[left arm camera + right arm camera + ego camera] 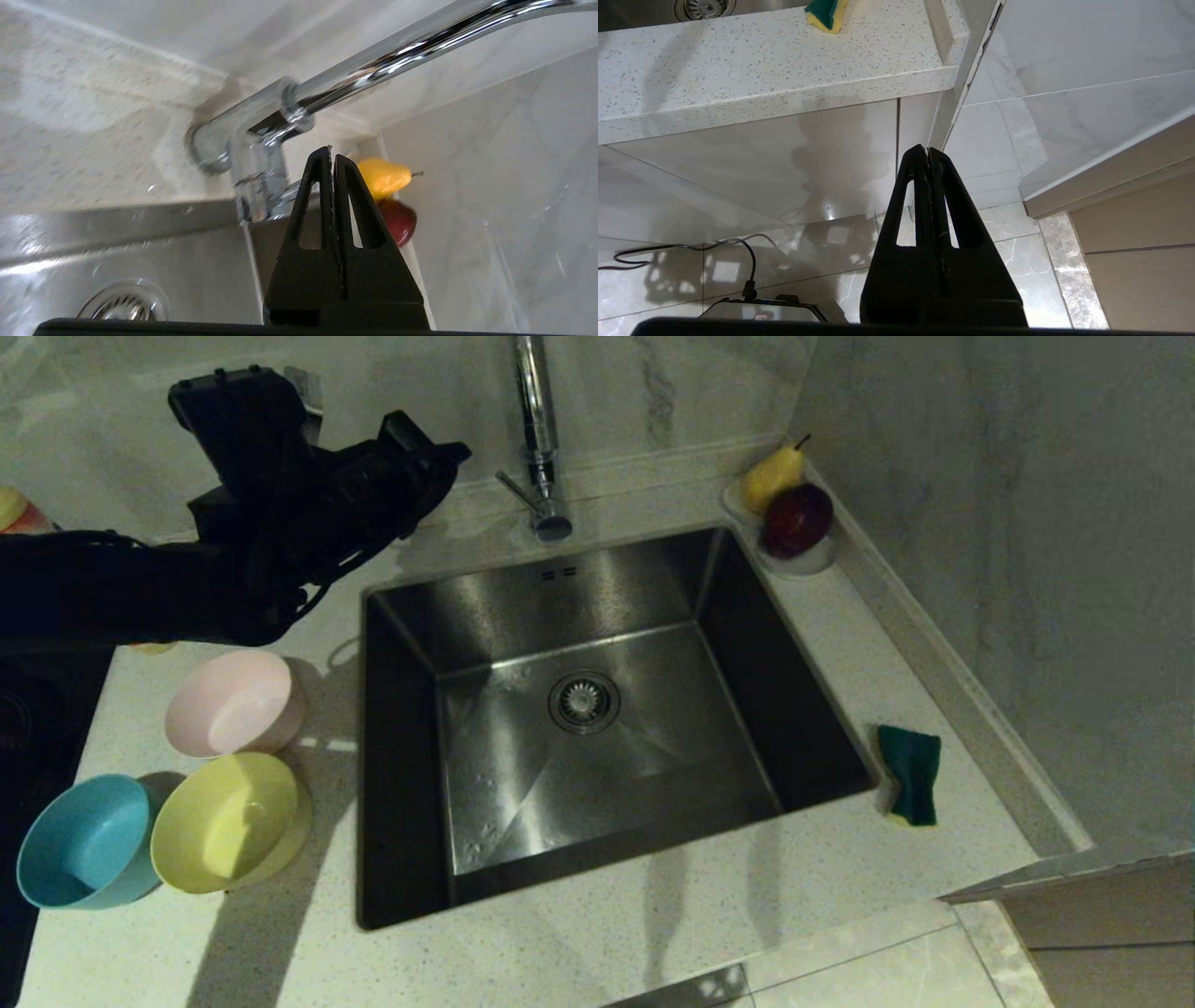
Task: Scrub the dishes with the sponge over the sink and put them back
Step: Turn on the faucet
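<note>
1. Leftmost on the speckled countertop (653,915) stand the three dishes, all upright and empty: the light blue bowl (86,841) nearest the front edge, the yellow bowl (229,821) just beside it on its right and touching it, and the pale pink bowl (233,702) behind the yellow one.
2. Above the counter behind the pink bowl hangs the left arm, its left gripper (332,156) raised in the air near the tap base (the wrist view shows the two black fingers pressed flat together with nothing between them).
3. Next comes the sink (766,709), a square steel basin with its round drain strainer (584,701) in the middle and a few water drops on the floor; no dish lies in it.
4. Behind the basin rises the chrome tap (537,439), its lever pointing toward the left arm.
5. At the back right corner a small white saucer (808,560) carries a yellow pear (771,476) and a dark red fruit (796,519).
6. Right of the basin, near its front corner, the sponge (910,773) lies on the counter with the green face up, touched by nothing.
7. Lastly, the right gripper (928,151) hangs parked a little above counter level over the tiled floor (1008,261), its fingers also shut tight and empty.
</note>
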### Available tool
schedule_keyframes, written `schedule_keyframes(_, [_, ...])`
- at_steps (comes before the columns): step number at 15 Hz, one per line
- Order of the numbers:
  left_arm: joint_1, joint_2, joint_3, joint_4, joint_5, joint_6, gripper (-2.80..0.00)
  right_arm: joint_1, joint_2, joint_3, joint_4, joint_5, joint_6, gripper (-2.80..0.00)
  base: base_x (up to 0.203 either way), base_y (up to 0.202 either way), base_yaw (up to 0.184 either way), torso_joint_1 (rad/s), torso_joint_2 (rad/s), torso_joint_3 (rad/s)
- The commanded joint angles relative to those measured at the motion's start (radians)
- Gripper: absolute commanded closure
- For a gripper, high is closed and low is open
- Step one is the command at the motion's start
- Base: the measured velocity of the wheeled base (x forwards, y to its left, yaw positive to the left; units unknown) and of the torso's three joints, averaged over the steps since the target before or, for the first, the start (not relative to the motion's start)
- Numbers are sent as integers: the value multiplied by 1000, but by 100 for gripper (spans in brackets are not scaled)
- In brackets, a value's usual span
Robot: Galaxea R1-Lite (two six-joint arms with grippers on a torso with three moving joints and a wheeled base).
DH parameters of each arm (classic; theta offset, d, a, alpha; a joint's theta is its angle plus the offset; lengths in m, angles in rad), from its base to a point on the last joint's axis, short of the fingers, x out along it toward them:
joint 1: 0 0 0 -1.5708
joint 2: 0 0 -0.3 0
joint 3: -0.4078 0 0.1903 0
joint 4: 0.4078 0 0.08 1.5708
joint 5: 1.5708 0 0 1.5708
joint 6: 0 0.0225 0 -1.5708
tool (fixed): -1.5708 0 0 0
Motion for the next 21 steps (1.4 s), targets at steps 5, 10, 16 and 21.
schedule_keyframes(5, [-35, 42, -3, -60, 60, -5, 0, 0, 0, 0, 0, 0, 1, 0, 0, 0, 0, 0, 0, 0])
schedule_keyframes(10, [-36, 64, -9, -75, 61, -2, 0, 0, 0, 0, -1, 0, 1, 0, 0, 0, 0, 0, 0, 0])
schedule_keyframes(16, [-42, 107, -44, -125, 64, 3, 0, 0, 0, -1, 0, 0, 1, 0, 0, 0, 0, 0, 0, 0])
schedule_keyframes(21, [-48, 128, -92, -119, 64, 8, 0, 0, 0, 0, -1, 0, -1, 0, 0, 0, 0, 0, 0, 0])
